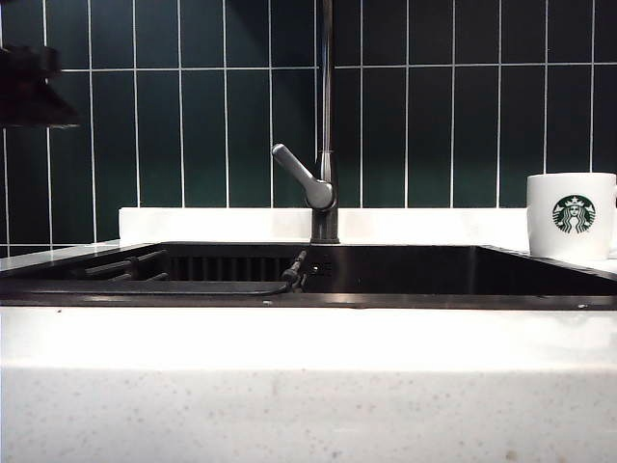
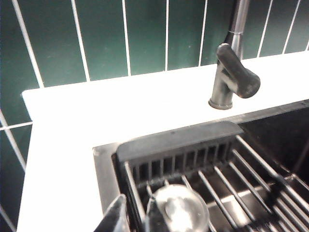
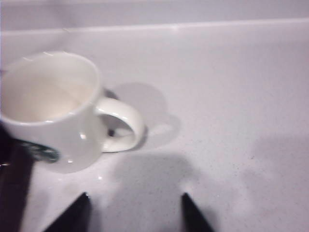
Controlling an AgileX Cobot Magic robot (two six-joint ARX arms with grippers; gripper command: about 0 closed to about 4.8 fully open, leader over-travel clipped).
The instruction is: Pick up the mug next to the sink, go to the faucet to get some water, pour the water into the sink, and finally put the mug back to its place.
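Dark green wall tiles (image 1: 183, 106) with pale grout back a white speckled counter (image 1: 308, 386), into which the black sink (image 1: 434, 270) is set. The faucet (image 1: 326, 125) rises at the back rim, its grey lever (image 1: 301, 177) angled out to the side. The Starbucks mug (image 1: 571, 216) stands upright on the counter beside the sink's right end, logo facing you; only the left arm shows in the exterior view.

Right gripper (image 3: 135, 212): you see its two dark fingertips spread well apart with nothing between them, so the claw is released and empty. The mug (image 3: 53, 111) lies ahead of the claw and off to one side, not yet between the tips; its handle (image 3: 123, 124) points toward the open counter in front of the claw. The mug looks empty.

Left gripper (image 2: 133, 215): it hangs over the sink's left corner, above a slatted drain rack (image 2: 231, 183). Its tips stand a narrow gap apart; a round, shiny blurred object sits just beside them, and you cannot tell whether they hold anything.

Step in hand, as judged: the approach to pick up the mug; nothing is grasped yet. Your next move calls for shifting the right claw sideways until the mug's body or handle falls between the open tips, then advancing and closing. Keep the mug upright, as the sink edge lies close by.
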